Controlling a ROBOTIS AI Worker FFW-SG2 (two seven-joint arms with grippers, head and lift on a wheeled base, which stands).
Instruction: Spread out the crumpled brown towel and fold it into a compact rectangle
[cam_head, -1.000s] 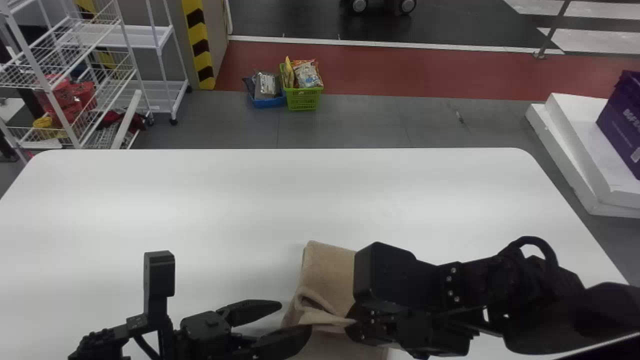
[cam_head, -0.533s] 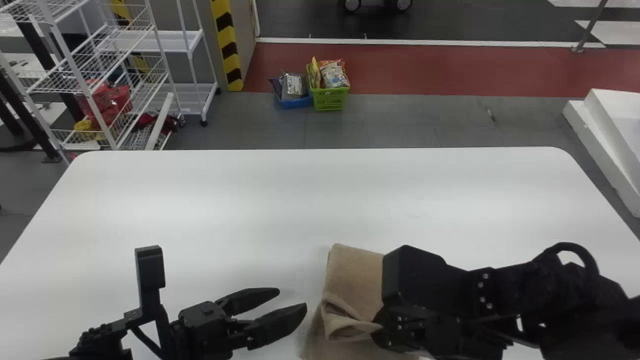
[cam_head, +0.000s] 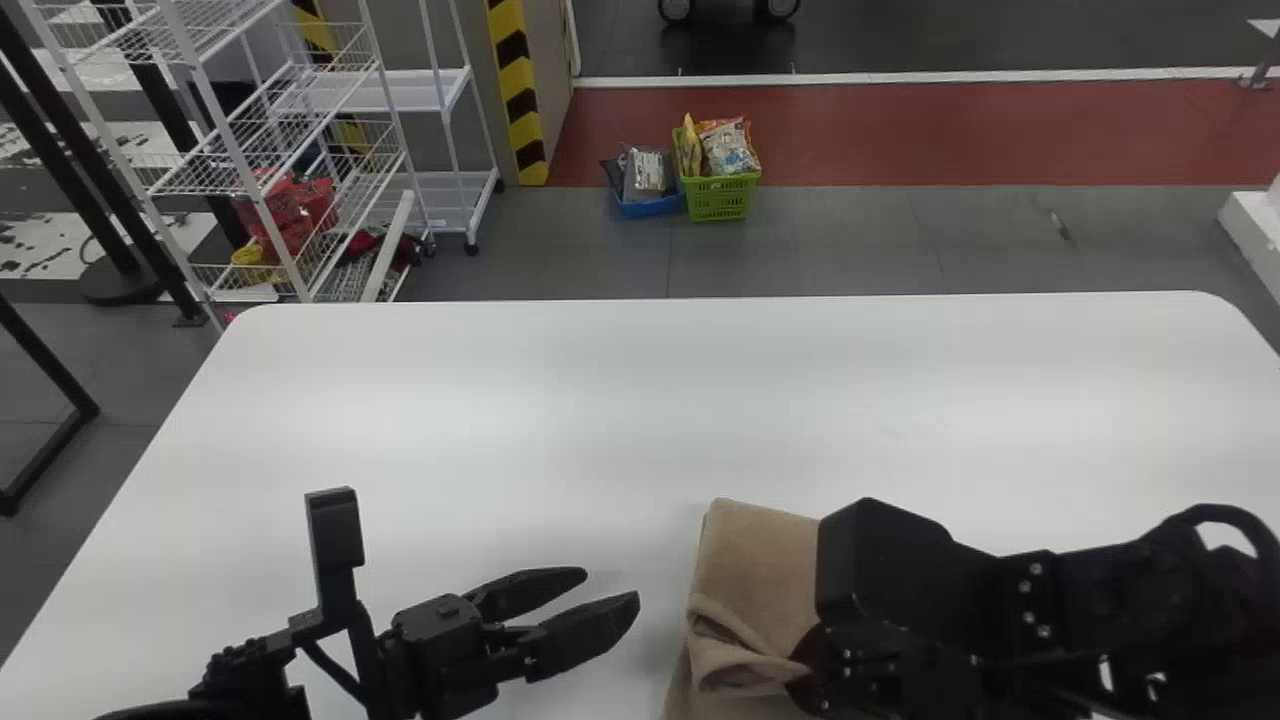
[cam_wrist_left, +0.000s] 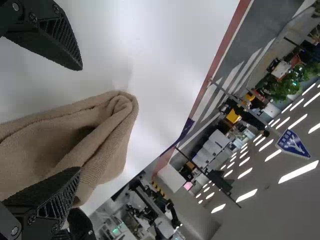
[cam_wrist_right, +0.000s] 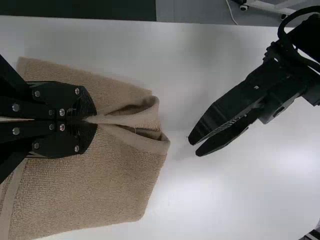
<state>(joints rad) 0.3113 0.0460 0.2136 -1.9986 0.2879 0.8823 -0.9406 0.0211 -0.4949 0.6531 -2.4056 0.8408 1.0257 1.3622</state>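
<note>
1. Head view: the brown towel (cam_head: 755, 560) lies partly folded on the bench (cam_head: 560, 400), to the right of the left fingers (cam_head: 588, 635) and beneath and around the right fingers (cam_head: 815, 675). Its far edge lies beyond the right fingers, its left edge between the two pairs.
2. The right fingers are closed, gripping a pinched fold at the towel's side nearer the left fingers; the right wrist view shows the cloth rising into loose pleats just ahead of their tips.
3. The left fingers stand well parted, near the towel but apart from it, holding nothing.
4. Bare bench separates the left fingers from the towel. A broad open stretch spreads ahead of both pairs to the far edge, and more lies left of the left fingers.
5. Beyond that edge, far ahead of the fingers, a green basket (cam_head: 720, 203) of printed packets (cam_head: 728, 150) sits on the floor beside a blue basket (cam_head: 655, 209); their print is too small to read.
</note>
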